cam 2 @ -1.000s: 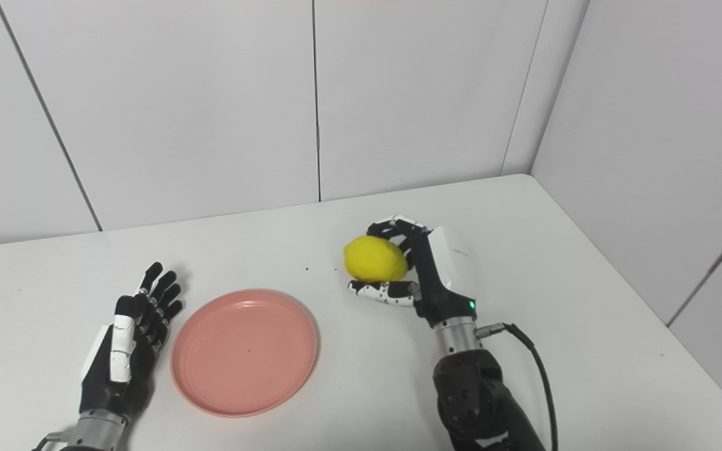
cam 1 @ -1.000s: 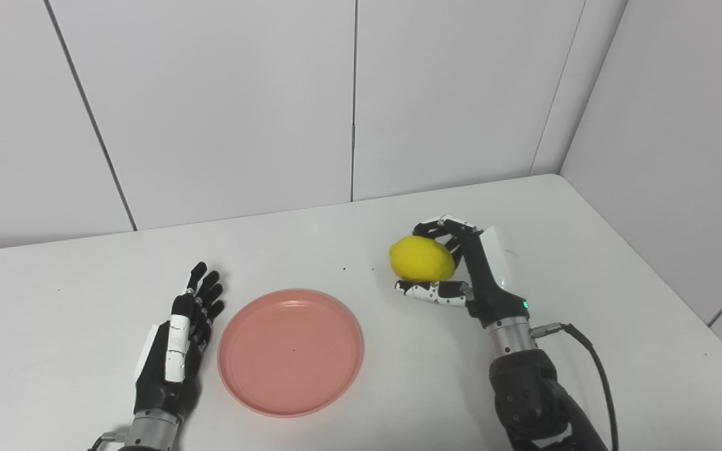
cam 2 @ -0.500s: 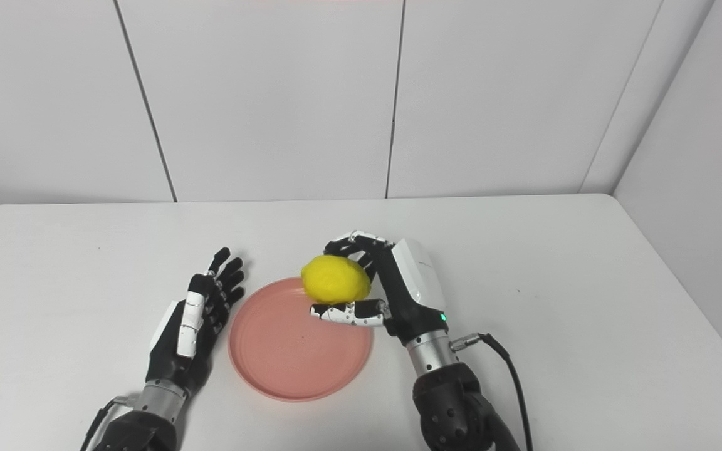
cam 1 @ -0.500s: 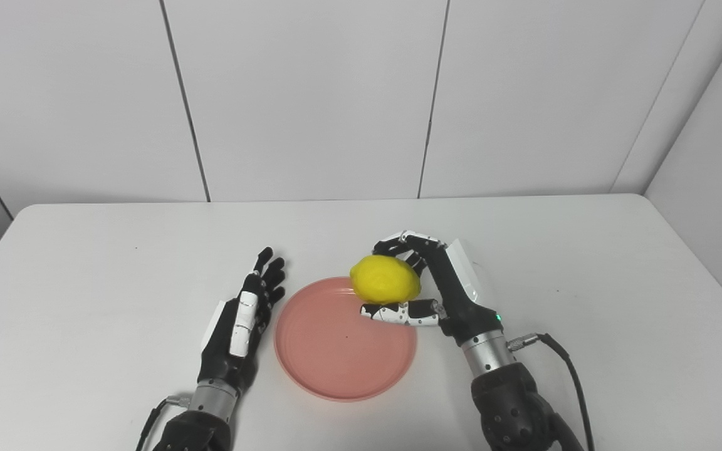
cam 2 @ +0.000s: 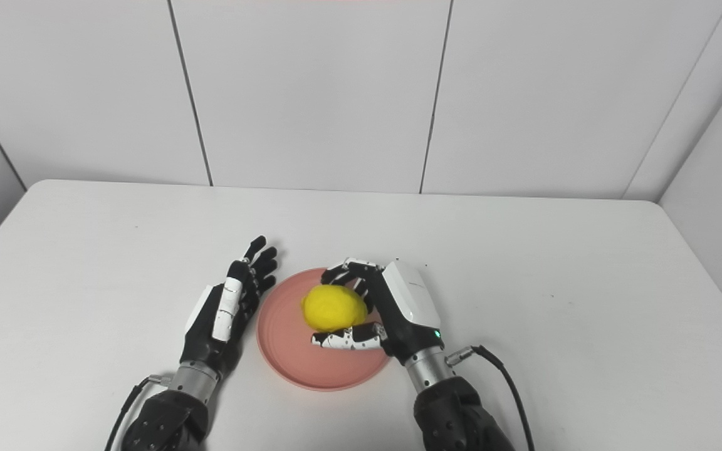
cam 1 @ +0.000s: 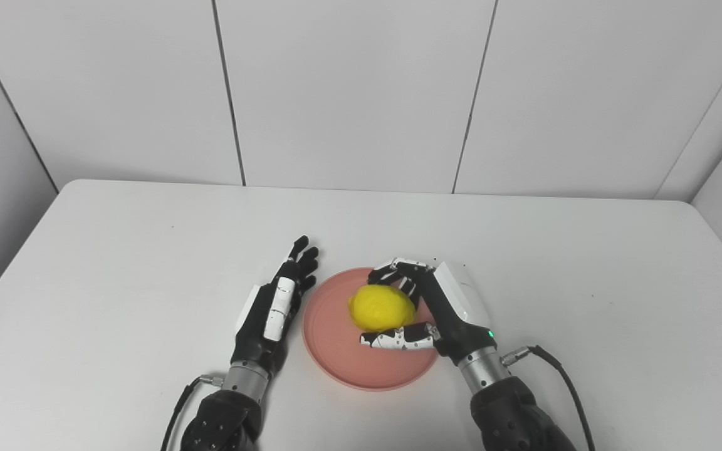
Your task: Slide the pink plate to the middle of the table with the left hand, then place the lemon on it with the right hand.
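Gripping lemon over pink plate: right hand | left hand open, beside plate

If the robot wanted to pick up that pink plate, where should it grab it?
Probably at the raised rim of the pink plate on its near-left side, coming from the left hand. The plate lies flat and shallow, and the right hand holding the lemon covers the right part.

My left hand is turned on its side, fingers straight and together, pointing to 12 o'clock, holding nothing. My right hand is curled, fingers and thumb bent toward 9 o'clock around a lemon.
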